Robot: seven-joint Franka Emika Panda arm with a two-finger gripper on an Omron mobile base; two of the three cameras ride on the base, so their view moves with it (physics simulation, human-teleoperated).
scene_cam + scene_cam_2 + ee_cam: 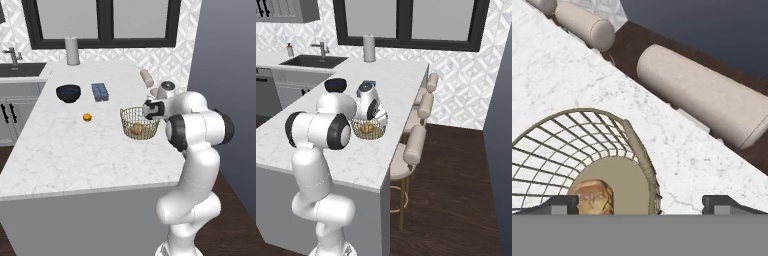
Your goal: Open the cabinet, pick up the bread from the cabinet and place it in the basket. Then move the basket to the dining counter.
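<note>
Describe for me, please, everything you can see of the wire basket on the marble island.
The basket is a round, bowl-shaped piece of tan-gold wire with a thicker rim and a flat solid tan base. It stands upright on the dining counter, near the edge that faces the stools. The bread, a small golden-brown bun, lies inside on the base. In the hand view the open gripper straddles the basket's rim without clamping it, one fingertip over the inside and one over the counter.

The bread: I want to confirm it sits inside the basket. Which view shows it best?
The hand view: the bread lies close up on the solid base of the basket. The left base view shows it small through the wires; the right base view shows it about as small, beside the arm.
</note>
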